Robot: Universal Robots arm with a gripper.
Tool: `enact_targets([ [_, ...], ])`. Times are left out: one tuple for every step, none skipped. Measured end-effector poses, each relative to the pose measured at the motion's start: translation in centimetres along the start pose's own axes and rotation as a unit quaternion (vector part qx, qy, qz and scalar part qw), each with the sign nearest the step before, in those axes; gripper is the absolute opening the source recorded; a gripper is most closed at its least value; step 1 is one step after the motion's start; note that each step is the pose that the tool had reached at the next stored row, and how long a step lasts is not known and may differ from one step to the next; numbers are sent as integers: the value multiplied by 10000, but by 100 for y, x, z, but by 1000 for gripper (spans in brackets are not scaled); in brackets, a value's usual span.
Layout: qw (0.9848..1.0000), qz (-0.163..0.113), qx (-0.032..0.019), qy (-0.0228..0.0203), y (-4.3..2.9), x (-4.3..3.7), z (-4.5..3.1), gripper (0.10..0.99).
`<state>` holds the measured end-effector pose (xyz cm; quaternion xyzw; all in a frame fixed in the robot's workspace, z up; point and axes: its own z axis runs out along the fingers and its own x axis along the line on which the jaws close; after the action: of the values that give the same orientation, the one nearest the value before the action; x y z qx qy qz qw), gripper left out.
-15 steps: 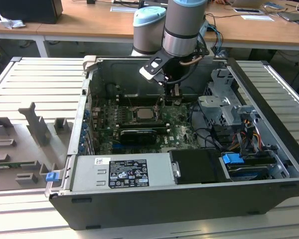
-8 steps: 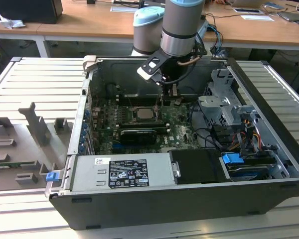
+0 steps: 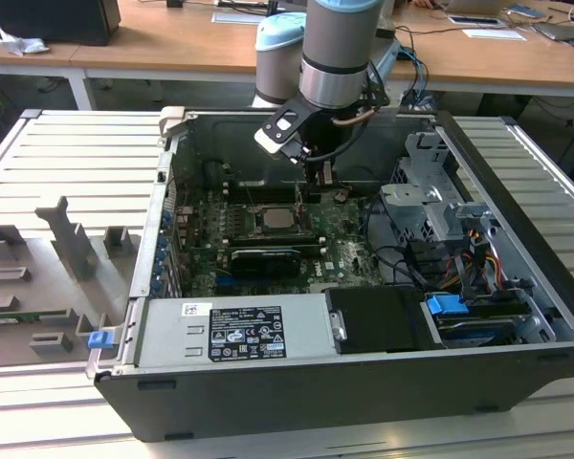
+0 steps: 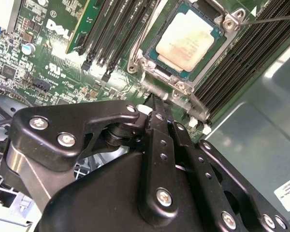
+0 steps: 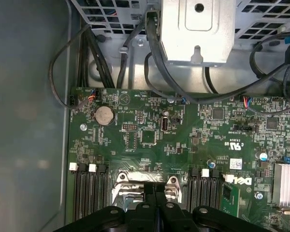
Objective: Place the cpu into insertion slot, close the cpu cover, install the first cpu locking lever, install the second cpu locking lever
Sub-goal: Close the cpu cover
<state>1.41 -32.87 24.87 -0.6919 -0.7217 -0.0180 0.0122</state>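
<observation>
Wooden desks run along the back of the room. In front of them an open computer case lies on a slatted metal table.

My gripper reaches down into the case with its fingers pressed together and nothing between them, as both wrist views show. The tips hang just beside the socket's edge, on its far side and toward the exterior view's right. I cannot tell whether they touch the metal there.

The cpu lies flat in the socket on the board, near the middle of the case. The cover appears to be still raised at the socket's edge, by my fingertips. A thin lever rod sticks out past one corner of the socket.

I judge the cpu light, stiff and fragile, best held by two opposite edges and never squeezed across its faces. The cover looks like thin, rigid sheet metal that should be pushed at its free edge. The rod is probably springy and slick, so I would press it close to its bent end.
</observation>
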Motion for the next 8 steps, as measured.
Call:
enact_targets([
  [10000, 1, 0, 0, -11, 0, 0, 106],
  [10000, 0, 0, 0, -20, 1, 0, 106],
  [10000, 1, 0, 0, -29, 1, 0, 106],
  [10000, 0, 0, 0, -45, 2, 1, 106],
  [10000, 1, 0, 0, -53, 2, 1, 106],
  [10000, 1, 0, 0, -61, 2, 1, 106],
  [10000, 1, 0, 0, -72, 3, 1, 106],
  [10000, 0, 0, 0, -81, 3, 2, 106],
])
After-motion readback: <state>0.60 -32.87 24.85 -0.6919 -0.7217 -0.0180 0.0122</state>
